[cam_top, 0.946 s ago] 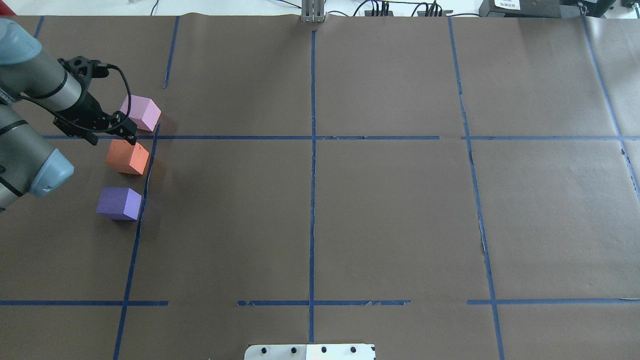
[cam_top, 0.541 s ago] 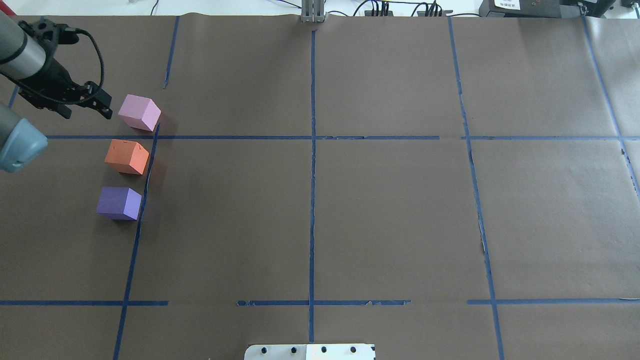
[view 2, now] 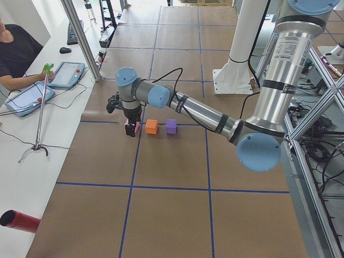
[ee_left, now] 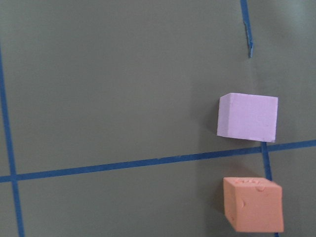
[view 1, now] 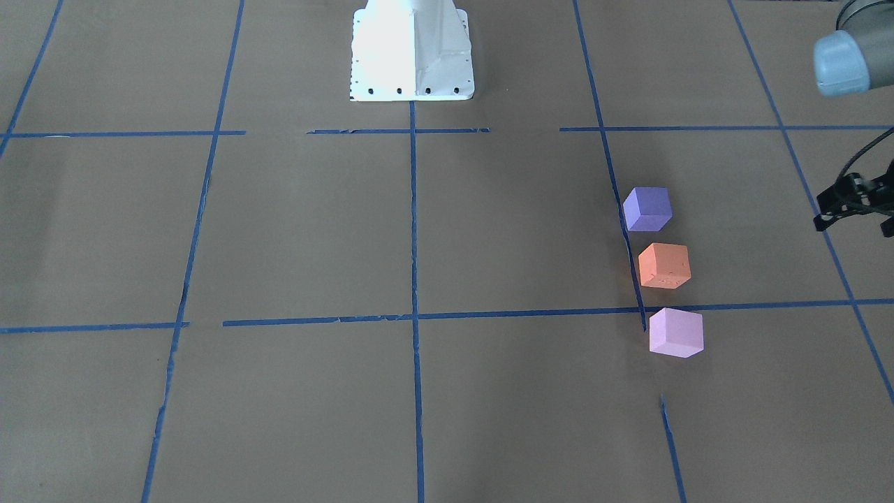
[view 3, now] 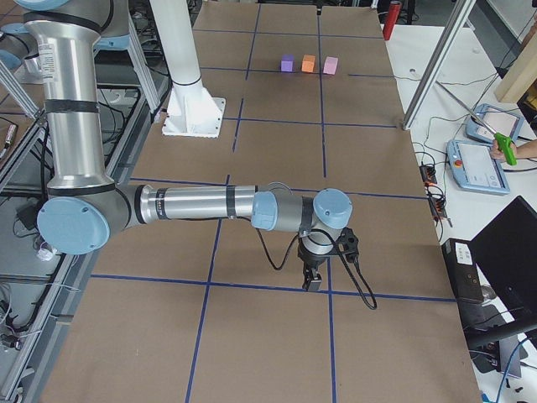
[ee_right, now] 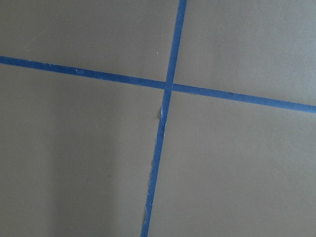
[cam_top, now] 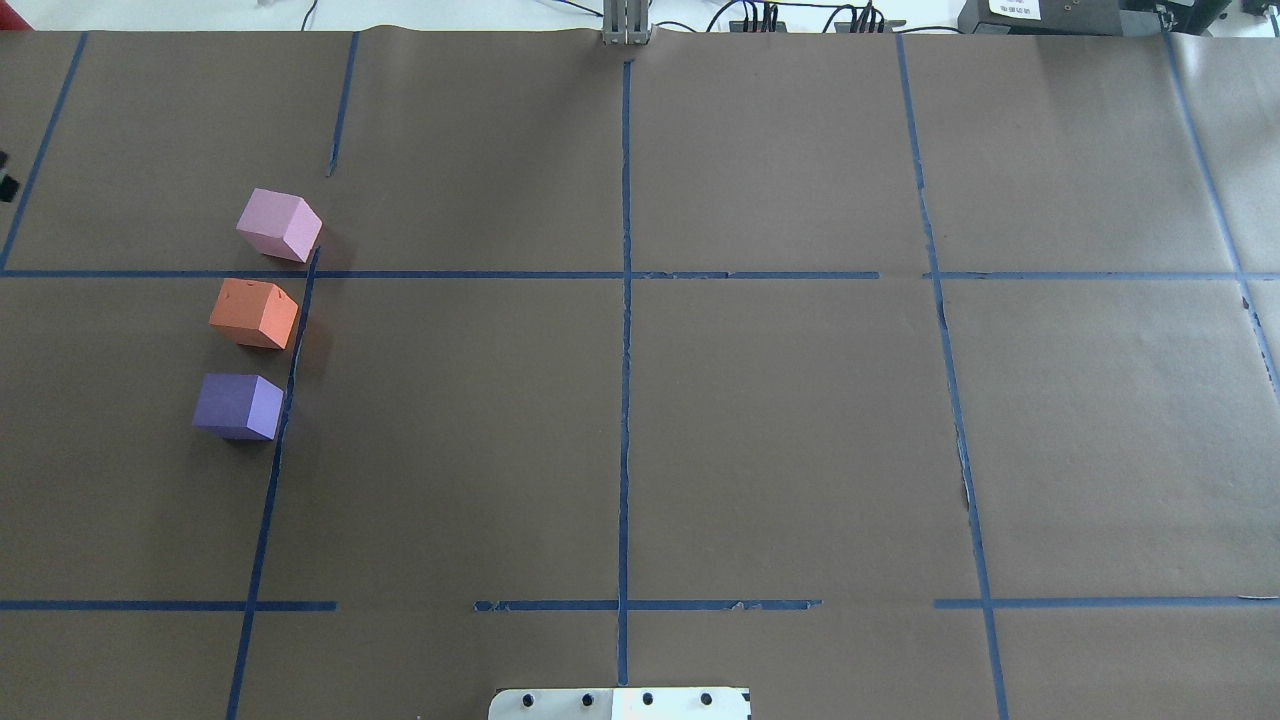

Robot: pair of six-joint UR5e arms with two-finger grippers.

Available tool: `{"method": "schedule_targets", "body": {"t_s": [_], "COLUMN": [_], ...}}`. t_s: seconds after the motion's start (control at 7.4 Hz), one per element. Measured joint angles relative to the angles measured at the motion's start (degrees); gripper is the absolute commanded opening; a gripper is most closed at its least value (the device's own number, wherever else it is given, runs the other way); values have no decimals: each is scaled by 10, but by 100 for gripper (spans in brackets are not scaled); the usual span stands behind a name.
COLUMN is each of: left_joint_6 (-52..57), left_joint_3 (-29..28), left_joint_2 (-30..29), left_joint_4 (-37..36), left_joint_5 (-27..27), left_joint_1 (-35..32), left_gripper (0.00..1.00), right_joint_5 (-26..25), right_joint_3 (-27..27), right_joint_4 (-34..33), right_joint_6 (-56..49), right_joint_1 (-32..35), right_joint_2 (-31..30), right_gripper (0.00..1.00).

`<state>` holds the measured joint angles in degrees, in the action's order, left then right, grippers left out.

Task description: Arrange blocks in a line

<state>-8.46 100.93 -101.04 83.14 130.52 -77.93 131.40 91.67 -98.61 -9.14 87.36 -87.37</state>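
Note:
Three cubes stand in a near-straight row with small gaps on the brown paper, beside a blue tape line: pink-lilac block (cam_top: 280,225), orange block (cam_top: 254,313), blue-violet block (cam_top: 238,406). They also show in the front view: pink (view 1: 675,332), orange (view 1: 664,265), violet (view 1: 647,209). The left wrist view shows the pink block (ee_left: 248,117) and orange block (ee_left: 253,205) from above, with no fingers in frame. My left gripper (view 1: 848,199) hangs off to the blocks' side, holding nothing I can see; its jaws are open. My right gripper (view 3: 312,281) hovers far away over a tape crossing; I cannot tell its state.
The white robot base (view 1: 412,49) stands at the table's near middle edge. Blue tape lines (cam_top: 625,350) grid the paper. Cables and boxes (cam_top: 1060,15) line the far edge. An operator with tablets (view 2: 32,97) sits beyond the middle of the table's far edge.
My left arm has pulled back from above the orange and pink blocks, leftward and almost out of the overhead view. The three blocks have not moved.

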Motion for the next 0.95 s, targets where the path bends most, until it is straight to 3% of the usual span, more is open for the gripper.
{"method": "schedule_targets", "body": {"t_s": [0.41,0.68,0.95], "left_joint_6": [203,241,229], "left_joint_3": [-104,-142,-143], "left_joint_2": [45,95,130], "left_joint_4": [0,14,22], "left_joint_5": [1,6,26], "left_joint_1": [-131,-171,-177], "left_gripper": [100,100,100], "right_joint_5": [0,0,0], "right_joint_3": [0,0,0], "right_joint_4": [0,0,0], "right_joint_6": [0,0,0], "right_joint_1": [0,0,0], "right_joint_2": [0,0,0], "right_gripper": [100,100,100]}}
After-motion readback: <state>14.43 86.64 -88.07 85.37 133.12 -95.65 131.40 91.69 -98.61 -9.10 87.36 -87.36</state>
